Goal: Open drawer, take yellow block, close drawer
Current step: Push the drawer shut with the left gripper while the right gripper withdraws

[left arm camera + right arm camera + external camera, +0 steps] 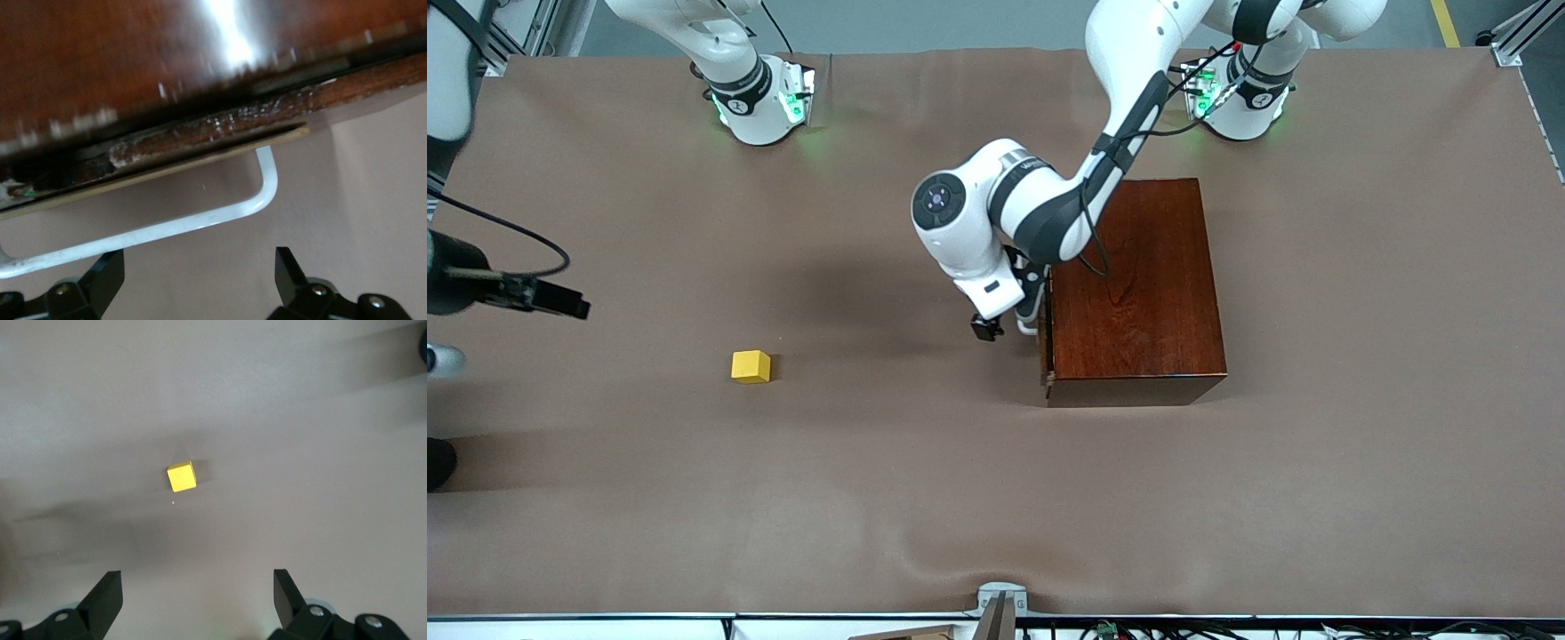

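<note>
The yellow block point(751, 366) lies on the brown table cover toward the right arm's end, well apart from the dark wooden box point(1138, 293). The drawer point(167, 172) sits pushed into the box, its pale front edge about flush with the box face. Its white bar handle point(167, 230) stands out from that face. My left gripper point(1007, 325) is low in front of the drawer; in the left wrist view it point(198, 257) is open, the handle just past its fingertips and not between them. My right gripper point(197, 575) hangs open and empty high over the table, the yellow block point(181, 477) below it.
Both arm bases point(760, 98) point(1240, 98) stand along the table edge farthest from the front camera. The left arm's elbow point(960, 213) overhangs the table beside the box. The brown cover point(996, 498) stretches bare between the box and the front camera.
</note>
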Available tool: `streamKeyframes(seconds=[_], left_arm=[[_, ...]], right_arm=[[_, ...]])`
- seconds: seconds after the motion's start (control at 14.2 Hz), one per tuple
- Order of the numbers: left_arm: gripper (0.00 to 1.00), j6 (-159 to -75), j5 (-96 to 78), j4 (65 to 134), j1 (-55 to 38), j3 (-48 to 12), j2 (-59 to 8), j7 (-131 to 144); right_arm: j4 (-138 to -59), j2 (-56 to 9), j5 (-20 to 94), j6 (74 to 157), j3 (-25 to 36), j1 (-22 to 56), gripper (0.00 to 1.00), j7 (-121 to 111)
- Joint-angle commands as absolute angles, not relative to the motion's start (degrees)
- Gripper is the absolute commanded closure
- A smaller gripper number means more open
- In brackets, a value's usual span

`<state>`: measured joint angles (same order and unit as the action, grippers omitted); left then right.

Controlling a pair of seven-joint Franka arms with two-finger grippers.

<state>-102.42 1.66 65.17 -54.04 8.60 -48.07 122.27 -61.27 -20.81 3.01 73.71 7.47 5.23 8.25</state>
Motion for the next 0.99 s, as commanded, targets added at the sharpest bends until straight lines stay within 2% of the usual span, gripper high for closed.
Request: streamKeyframes(seconds=[0.0, 0.42, 0.71, 0.92], left_arm=[[0.00, -100.5, 3.2, 67.3, -53.4, 8.8, -46.1, 121.4], [0.00, -100.6, 2.8, 66.5, -53.3, 7.7, -45.2, 121.3], [0.00, -100.8, 0.1, 66.7, -52.7, 8.5, -33.3, 111.4], [0.00, -96.8, -0.2, 68.7, -46.3, 8.3, -25.0, 100.3]], right_arm=[[-63.7, -14.8, 3.6, 70.8, 6.9, 4.0, 0.00, 8.0], [-74.8, -6.6, 2.9, 72.1, 6.9, 1.6, 0.00, 3.2], [-89.5, 3.5, 0.8, 81.1, 6.3, 2.5, 0.00, 3.2], [-89.4, 4.0, -1.1, 79.4, 5.6, 3.5, 0.00, 3.2]])
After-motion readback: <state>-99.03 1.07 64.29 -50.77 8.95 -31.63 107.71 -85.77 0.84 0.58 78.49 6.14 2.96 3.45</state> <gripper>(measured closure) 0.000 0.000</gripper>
